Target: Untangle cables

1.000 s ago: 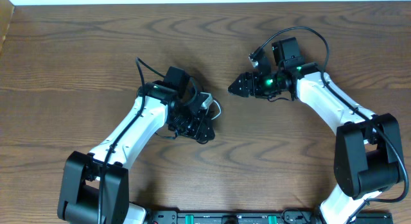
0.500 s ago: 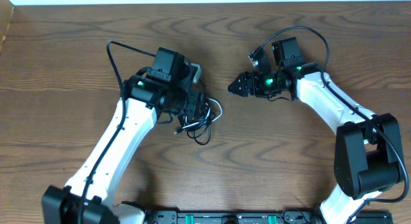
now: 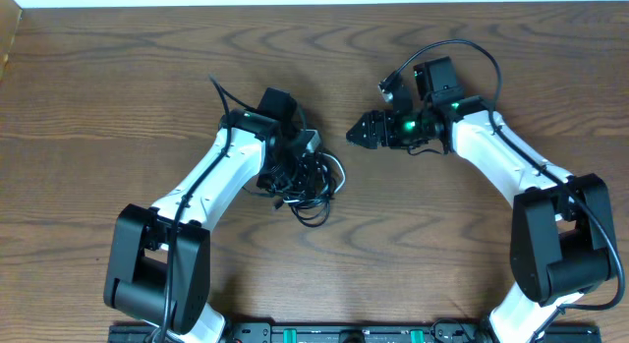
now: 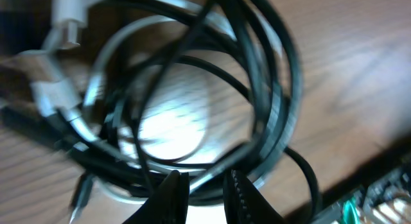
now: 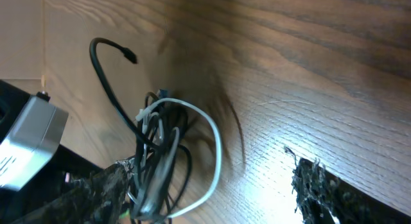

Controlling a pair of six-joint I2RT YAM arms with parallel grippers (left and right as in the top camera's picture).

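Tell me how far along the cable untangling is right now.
Done: nothing visible; the cables lie in one tangled heap, the white loop woven among the black ones. In hand: the left gripper is down on the heap, fingers nearly together at a black strand; whether it grips is unclear. The right gripper hangs open beside the heap, empty. Left: pulling every cord apart.

We count two arms, left arm point(image 3: 211, 181) and right arm point(image 3: 501, 151), with one gripper each: left gripper point(image 4: 205, 185), right gripper point(image 5: 209, 185). One table point(image 3: 98, 87). One white cable point(image 5: 217, 147); black cables point(image 4: 289, 83) too tangled to count.
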